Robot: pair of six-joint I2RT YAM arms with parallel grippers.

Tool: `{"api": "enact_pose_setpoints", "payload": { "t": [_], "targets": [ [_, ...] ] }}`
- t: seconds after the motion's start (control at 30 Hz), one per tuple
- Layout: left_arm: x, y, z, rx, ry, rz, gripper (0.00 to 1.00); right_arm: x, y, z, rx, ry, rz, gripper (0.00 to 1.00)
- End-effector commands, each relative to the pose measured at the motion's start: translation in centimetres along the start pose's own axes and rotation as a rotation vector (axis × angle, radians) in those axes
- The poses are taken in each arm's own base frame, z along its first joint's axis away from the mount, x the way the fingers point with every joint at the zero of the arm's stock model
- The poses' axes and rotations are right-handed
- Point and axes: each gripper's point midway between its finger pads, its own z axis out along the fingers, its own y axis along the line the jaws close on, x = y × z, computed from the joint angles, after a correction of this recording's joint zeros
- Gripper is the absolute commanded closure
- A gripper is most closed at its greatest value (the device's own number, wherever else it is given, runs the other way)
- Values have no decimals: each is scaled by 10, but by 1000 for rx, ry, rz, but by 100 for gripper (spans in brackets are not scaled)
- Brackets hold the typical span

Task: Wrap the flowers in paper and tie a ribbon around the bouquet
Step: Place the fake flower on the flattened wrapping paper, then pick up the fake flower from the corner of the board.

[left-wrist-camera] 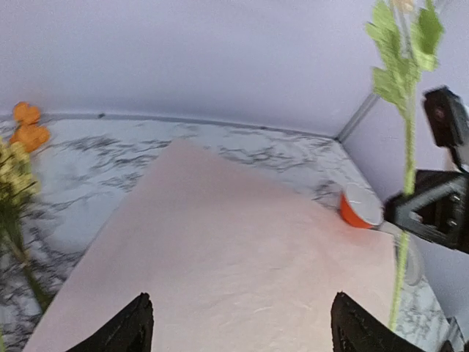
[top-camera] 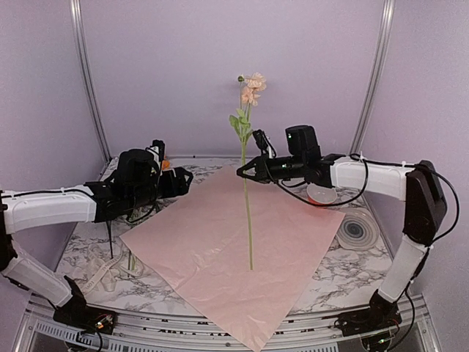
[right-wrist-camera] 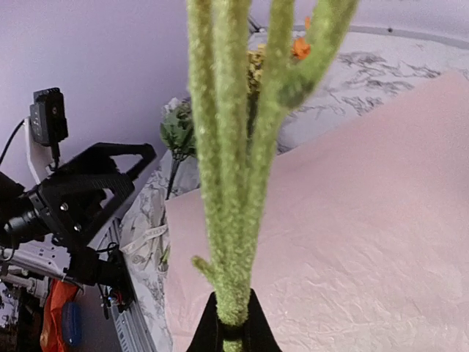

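Right claw (top-camera: 240,171) clamped upright flower stem (top-camera: 247,213); left claw (left-wrist-camera: 238,330) gaped empty. Risk: thin stem might have swivelled, missing paper (top-camera: 220,249).

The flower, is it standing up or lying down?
Standing up. The flower points straight up over the pink paper, its stem pinched by the right end effector, blossoms on top.

Plain lavender walls (top-camera: 220,66) enclose a white, grey-veined marble-patterned desk (top-camera: 344,275); slim silver metal posts (top-camera: 88,81) run up the back corners, under soft even light.
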Motion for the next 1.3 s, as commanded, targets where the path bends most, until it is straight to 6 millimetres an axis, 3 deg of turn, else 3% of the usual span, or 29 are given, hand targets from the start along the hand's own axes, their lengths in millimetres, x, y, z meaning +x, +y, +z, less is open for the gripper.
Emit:
{"api": "enact_pose_setpoints", "payload": {
  "t": [0.0, 0.27, 0.4, 0.53, 0.6, 0.73, 0.9, 1.13, 1.2, 1.27],
  "targets": [
    [33, 107, -14, -434, 181, -12, 16, 55, -66, 16, 260, 216, 101, 100],
    [28, 166, -45, -614, 116, -84, 13, 71, -129, 45, 448, 250, 139, 100],
    [39, 186, -53, -662, 125, -123, 12, 79, -151, 52, 501, 229, 174, 100],
    [51, 202, -54, -713, 158, -132, 12, 72, -160, 53, 532, 171, 174, 79],
    [53, 212, -58, -755, 157, -139, 12, 66, -161, 51, 551, 150, 163, 74],
    [58, 244, -72, -858, 124, -229, 15, 53, -154, 44, 560, 113, 122, 72],
    [89, 292, -89, -990, 154, -367, 16, 45, -143, 33, 574, 123, 21, 71],
    [122, 325, -100, -1102, 224, -407, 18, 46, -123, 18, 528, 140, -62, 71],
    [127, 330, -97, -1106, 247, -405, 27, 45, -121, 16, 522, 142, -74, 71],
    [129, 332, -96, -1112, 256, -399, 47, 45, -119, 16, 516, 146, -82, 71]
  ]
}}
